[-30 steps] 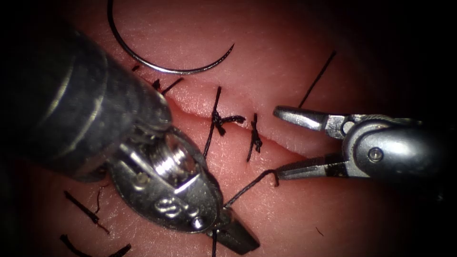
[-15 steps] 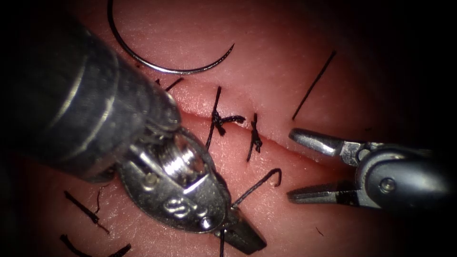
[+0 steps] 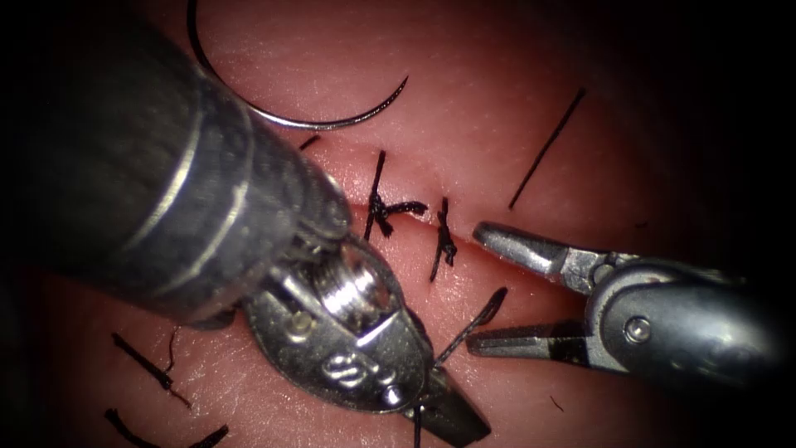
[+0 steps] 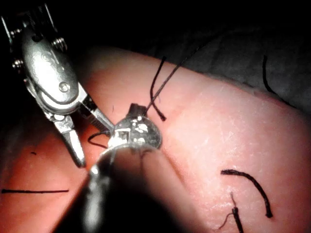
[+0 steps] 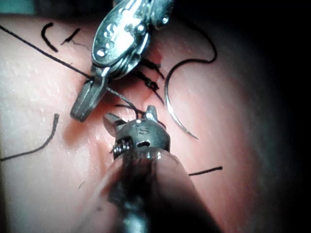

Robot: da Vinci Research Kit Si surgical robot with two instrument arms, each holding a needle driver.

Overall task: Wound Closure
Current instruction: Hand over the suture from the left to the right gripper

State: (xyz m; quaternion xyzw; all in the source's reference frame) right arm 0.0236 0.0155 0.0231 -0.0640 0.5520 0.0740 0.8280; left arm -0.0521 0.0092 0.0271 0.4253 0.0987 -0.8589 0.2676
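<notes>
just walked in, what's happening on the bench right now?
Suturing practice on the tissue. The left tool is shut on the thread, a short free end sticking up toward the right tool, whose jaws are open around that end and hold nothing. The needle lies free on the tissue above the cut, not in it. Two tied stitches cross the cut, and cut ends of thread lie at lower left.
</notes>
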